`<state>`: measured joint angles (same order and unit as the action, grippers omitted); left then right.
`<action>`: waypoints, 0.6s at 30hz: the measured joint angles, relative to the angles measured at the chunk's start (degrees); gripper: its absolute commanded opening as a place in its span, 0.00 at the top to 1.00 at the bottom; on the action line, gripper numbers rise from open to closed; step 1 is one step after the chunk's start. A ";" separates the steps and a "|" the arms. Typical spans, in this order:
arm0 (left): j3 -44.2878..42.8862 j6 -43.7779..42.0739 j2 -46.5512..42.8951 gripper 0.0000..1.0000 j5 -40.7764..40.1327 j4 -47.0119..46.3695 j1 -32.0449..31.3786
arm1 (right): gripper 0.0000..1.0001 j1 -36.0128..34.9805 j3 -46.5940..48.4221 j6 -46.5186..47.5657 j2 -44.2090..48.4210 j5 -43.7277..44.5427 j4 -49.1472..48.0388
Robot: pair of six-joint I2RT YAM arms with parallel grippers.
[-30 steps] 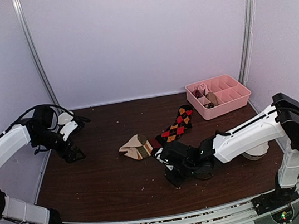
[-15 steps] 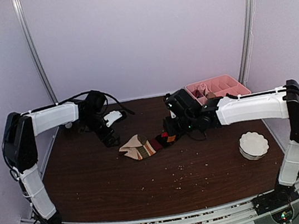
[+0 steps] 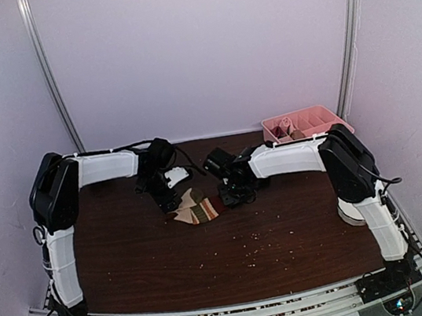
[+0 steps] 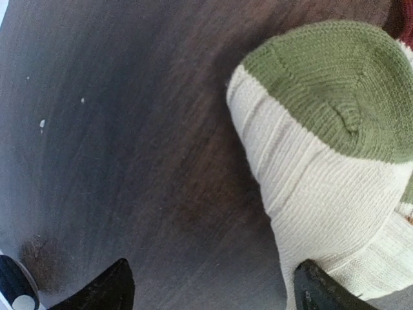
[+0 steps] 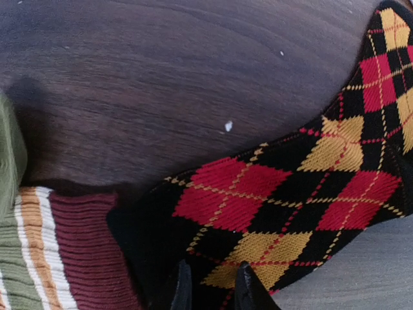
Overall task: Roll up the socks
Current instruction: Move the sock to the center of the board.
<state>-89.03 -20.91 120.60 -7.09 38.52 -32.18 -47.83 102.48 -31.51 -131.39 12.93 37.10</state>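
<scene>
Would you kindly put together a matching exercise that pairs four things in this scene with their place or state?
Column one:
1. beige-tan knit sock with olive toe and maroon stripes
2. black fabric sock with red and orange argyle diamonds
3. pink divided plastic tray
4. left gripper

Column two:
A. far right corner of the dark wooden table
B. fingers wide apart
C. under the right gripper fingertips
D. between the two grippers

Pairs: 1-D, 2-C, 3-A, 4-B

A pink divided tray (image 3: 324,119) sits at the crumb-flecked dark table's (image 3: 169,251) far right corner.
</scene>
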 measured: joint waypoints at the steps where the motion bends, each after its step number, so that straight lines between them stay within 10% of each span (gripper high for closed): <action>1: 0.11 -0.24 0.22 0.12 -1.77 -0.22 -0.13 | 0.77 0.00 0.81 -0.15 -0.11 -0.33 0.76; 18: 10.21 -6.23 -9.27 0.04 -15.82 -5.25 11.87 | 0.90 -2.67 -8.48 -1.84 4.76 -3.17 -2.89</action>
<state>-78.83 -27.14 111.33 -22.92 33.28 -20.32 -50.50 94.00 -33.34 -126.63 9.76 34.22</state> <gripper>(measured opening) 0.897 0.115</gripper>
